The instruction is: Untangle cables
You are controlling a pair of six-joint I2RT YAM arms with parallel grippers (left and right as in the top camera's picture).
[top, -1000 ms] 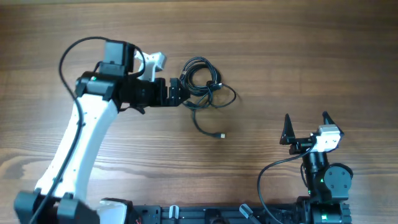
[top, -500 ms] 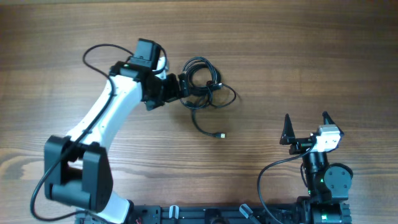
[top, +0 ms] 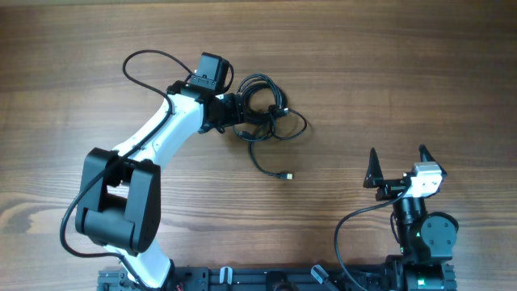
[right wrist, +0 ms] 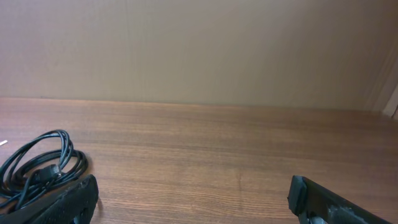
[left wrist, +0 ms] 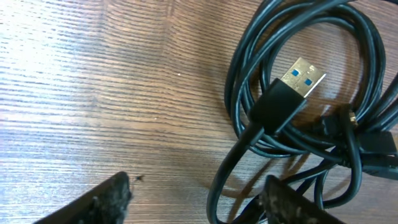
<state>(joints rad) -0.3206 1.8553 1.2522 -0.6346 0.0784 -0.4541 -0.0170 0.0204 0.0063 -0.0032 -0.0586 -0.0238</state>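
The cables lie as a tangled coil of thin black cords on the wooden table, with one loose end and a small plug trailing toward the front. In the left wrist view the coil fills the right side, with a USB plug lying across it. My left gripper is open at the coil's left edge; its fingers straddle a loop of cord. My right gripper is open and empty, well to the right of the cables, which show at the left of its view.
The left arm reaches across the table's left half, with its own thicker black cable arching above it. The right arm's base stands at the front right. A plain wall rises behind the table.
My left arm has lowered its gripper toward the table at the coil's left edge. The cables and the right arm have not moved.
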